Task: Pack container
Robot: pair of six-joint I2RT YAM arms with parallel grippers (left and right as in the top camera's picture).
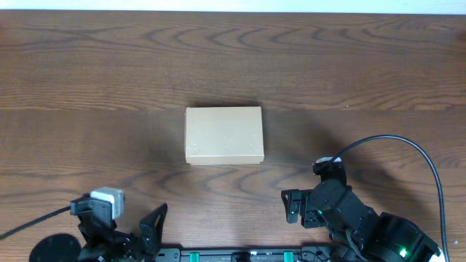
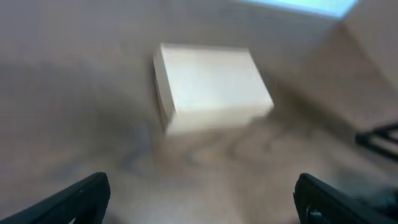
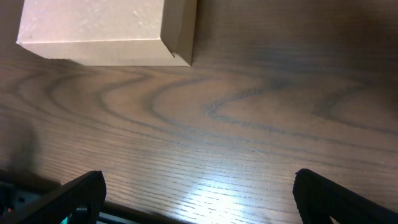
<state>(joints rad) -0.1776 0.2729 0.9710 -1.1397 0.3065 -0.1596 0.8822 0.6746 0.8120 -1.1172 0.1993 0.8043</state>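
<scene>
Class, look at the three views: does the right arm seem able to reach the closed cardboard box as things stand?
Probably yes. The right end effector is open, and only bare table lies between it and the cardboard box, which sits closed with nothing beside it.

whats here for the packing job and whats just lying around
For the job:
- container, lid shut, mid-table
- left gripper, open, empty
- right gripper, open, empty

Lying about:
- nothing loose; only the wooden table and a black cable
</scene>
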